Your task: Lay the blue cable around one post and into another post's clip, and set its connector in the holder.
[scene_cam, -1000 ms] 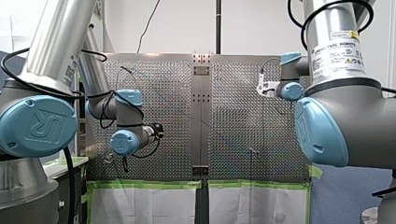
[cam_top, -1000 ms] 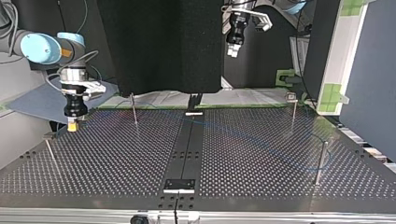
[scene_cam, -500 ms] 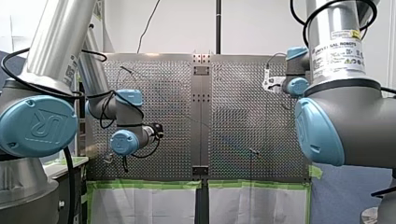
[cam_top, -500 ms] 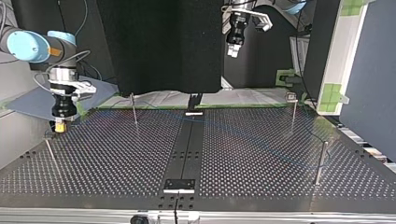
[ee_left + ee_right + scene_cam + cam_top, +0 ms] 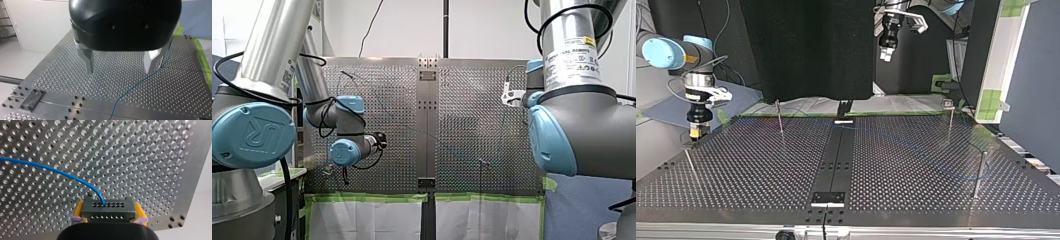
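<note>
In the right wrist view a black connector (image 5: pixel 108 210) with rows of small holes sits between the yellow pads (image 5: pixel 78 208) of my right gripper (image 5: pixel 108 216), which is shut on it. The blue cable (image 5: pixel 55 170) leaves the connector's top and curves away over the perforated table. In the top view my right gripper (image 5: pixel 696 131) hangs low over the table's left edge, just above a thin slanted post (image 5: pixel 690 162). My left gripper (image 5: pixel 120 65) is open and empty, high above the table, with the blue cable (image 5: pixel 140 81) running below it. It also shows in the top view as my left gripper (image 5: pixel 886 52).
Thin posts stand at the back left (image 5: pixel 779 117), back right (image 5: pixel 950 120) and right (image 5: pixel 980 172) of the top view. A dark centre strip (image 5: pixel 836 160) with a bracket (image 5: pixel 828 197) at its near end divides the table. Green tape (image 5: pixel 372 198) edges the table in the front view.
My right gripper has carried the connector toward the top view's left edge, and to the right in the front view. My left arm has stayed still.
</note>
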